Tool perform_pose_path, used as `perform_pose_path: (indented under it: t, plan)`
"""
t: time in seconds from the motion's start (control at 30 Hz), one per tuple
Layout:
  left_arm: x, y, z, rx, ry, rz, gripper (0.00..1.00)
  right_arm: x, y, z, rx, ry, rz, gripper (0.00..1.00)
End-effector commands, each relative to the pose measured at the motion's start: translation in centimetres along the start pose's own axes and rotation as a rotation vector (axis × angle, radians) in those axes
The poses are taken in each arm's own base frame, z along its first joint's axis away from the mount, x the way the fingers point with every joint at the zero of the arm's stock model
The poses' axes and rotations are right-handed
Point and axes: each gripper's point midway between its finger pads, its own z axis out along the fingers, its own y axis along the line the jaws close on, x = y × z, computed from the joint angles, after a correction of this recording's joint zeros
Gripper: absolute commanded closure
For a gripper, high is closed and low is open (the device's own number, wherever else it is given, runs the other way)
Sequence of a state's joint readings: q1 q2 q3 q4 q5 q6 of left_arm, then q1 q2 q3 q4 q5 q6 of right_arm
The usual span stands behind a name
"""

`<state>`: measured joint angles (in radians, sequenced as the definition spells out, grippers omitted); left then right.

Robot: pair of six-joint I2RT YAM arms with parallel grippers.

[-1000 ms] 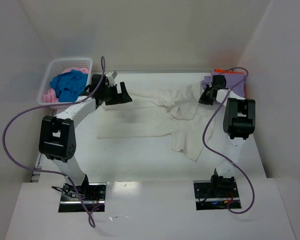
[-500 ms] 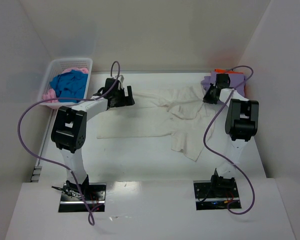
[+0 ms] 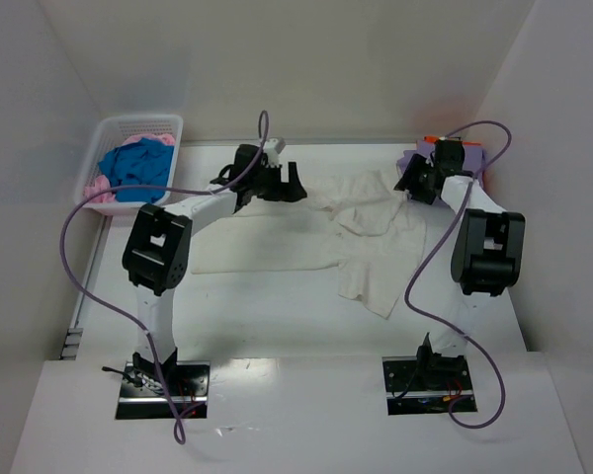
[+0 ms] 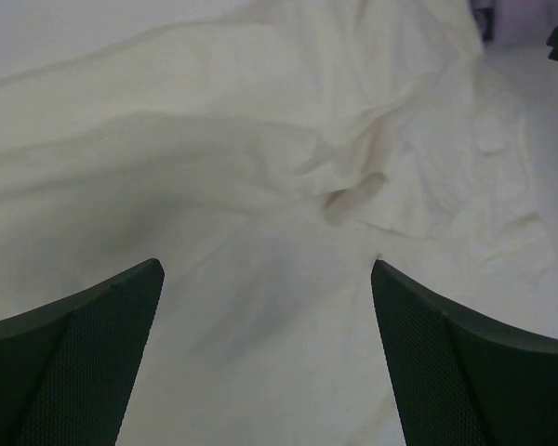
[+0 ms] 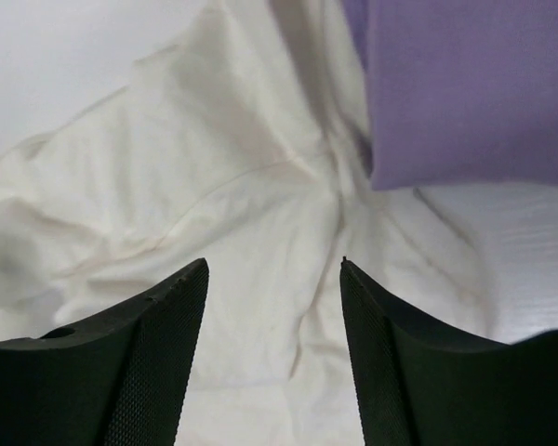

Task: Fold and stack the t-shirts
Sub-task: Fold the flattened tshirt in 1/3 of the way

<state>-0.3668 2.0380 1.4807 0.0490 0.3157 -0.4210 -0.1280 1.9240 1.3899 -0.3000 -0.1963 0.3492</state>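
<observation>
Cream-white t-shirt point(image 3: 277, 247) lay across the centre of the top view, long axis left to right, its rumpled end under my right gripper point(image 3: 413, 186) at upper right, jaws parted and empty, while my left gripper point(image 3: 289, 188), wide open, hovered over its upper edge.

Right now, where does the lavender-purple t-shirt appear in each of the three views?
Top external: lavender-purple t-shirt at the far right, beside the right gripper.
Left wrist: small patch in the top right corner.
Right wrist: fills the upper right.
Shared landmark: the cream-white t-shirt bordering it.
</observation>
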Motion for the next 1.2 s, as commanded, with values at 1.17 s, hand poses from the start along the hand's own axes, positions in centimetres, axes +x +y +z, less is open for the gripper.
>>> perform_pose_path:
  t: [1.17]
  plan:
    - [4.7,-12.1,9.8,0.310,-0.032,-0.021,0.16,6.5,7.7,2.7,-0.186,0.115,-0.126,0.56]
